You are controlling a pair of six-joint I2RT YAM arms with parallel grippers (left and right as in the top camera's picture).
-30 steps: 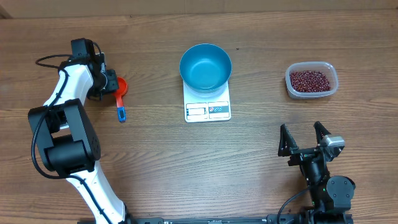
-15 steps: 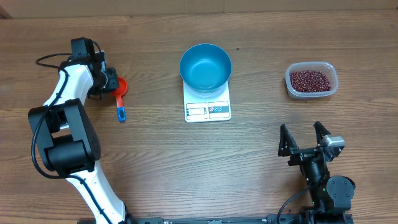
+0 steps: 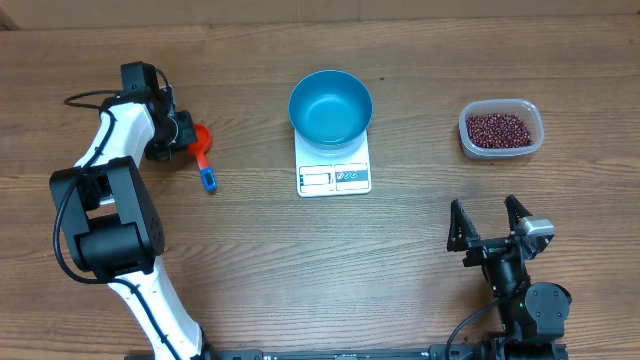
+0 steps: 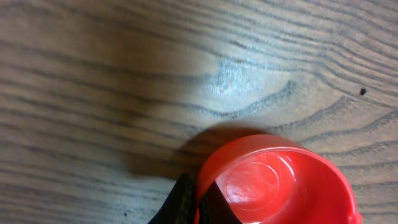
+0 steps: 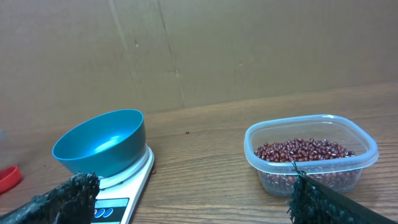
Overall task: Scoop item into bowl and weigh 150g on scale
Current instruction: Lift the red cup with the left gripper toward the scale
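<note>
The dark red beans (image 3: 498,129) lie in a clear tub (image 3: 501,128) at the far right; the right wrist view shows the beans (image 5: 301,150) too. The blue bowl (image 3: 330,107) stands empty on the white scale (image 3: 334,170), also in the right wrist view as bowl (image 5: 99,143) and scale (image 5: 127,193). My left gripper (image 3: 183,135) is shut on the rim of a red scoop (image 3: 201,138), whose handle ends in a blue tip. In the left wrist view one finger of the gripper (image 4: 199,206) sits outside the scoop (image 4: 280,180) cup, the other inside. My right gripper (image 3: 490,222) stands open near the front right, holding nothing (image 5: 196,208).
A cardboard wall (image 5: 199,50) stands behind the table's far edge. The tub (image 5: 311,152) sits right of the scale with bare wood between them. The left arm's white links (image 3: 105,200) run down the left side.
The left gripper has closed on the scoop's rim. The scoop has shifted slightly right and its handle has swung to the right. The right arm has not moved.
</note>
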